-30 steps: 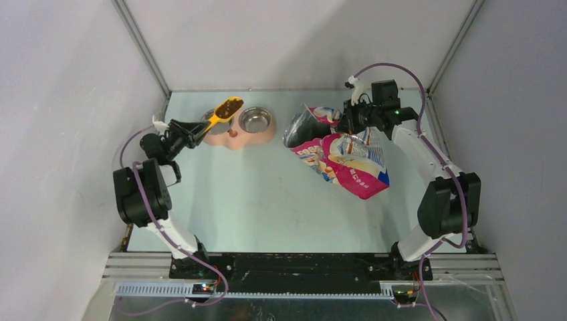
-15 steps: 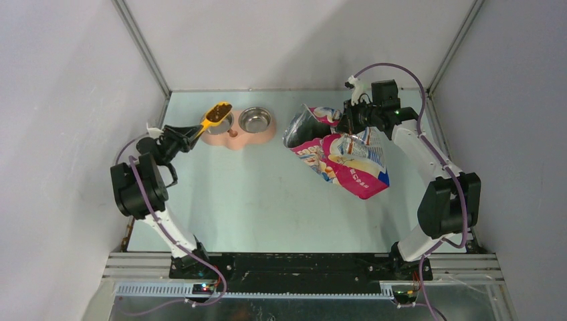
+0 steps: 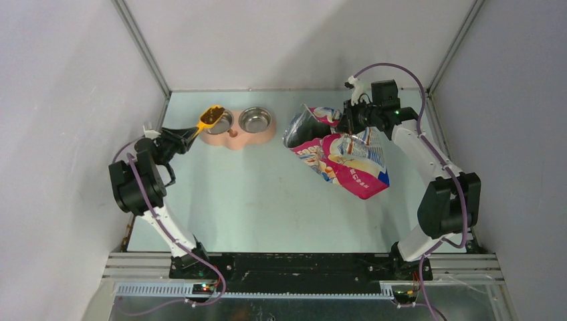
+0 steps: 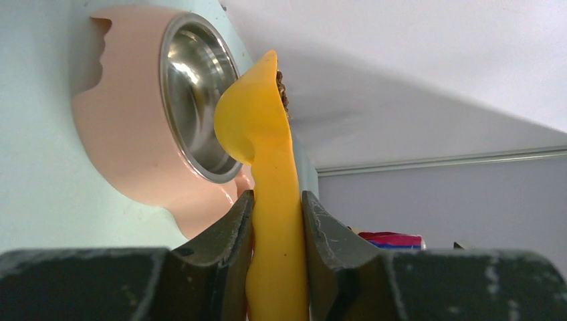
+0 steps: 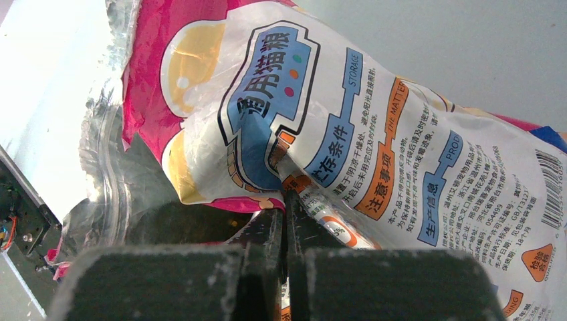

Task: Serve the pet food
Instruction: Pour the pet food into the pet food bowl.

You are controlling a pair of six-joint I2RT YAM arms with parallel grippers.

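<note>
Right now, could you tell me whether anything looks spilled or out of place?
Nothing stands out; the table shows no spill. The left gripper holds the scoop tipped at the feeder's left bowl; the right gripper pinches the bag.

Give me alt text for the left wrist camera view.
The left gripper clamps an orange scoop by its handle. A little brown kibble shows at the scoop's rim, with a pink feeder and one steel bowl behind.
</note>
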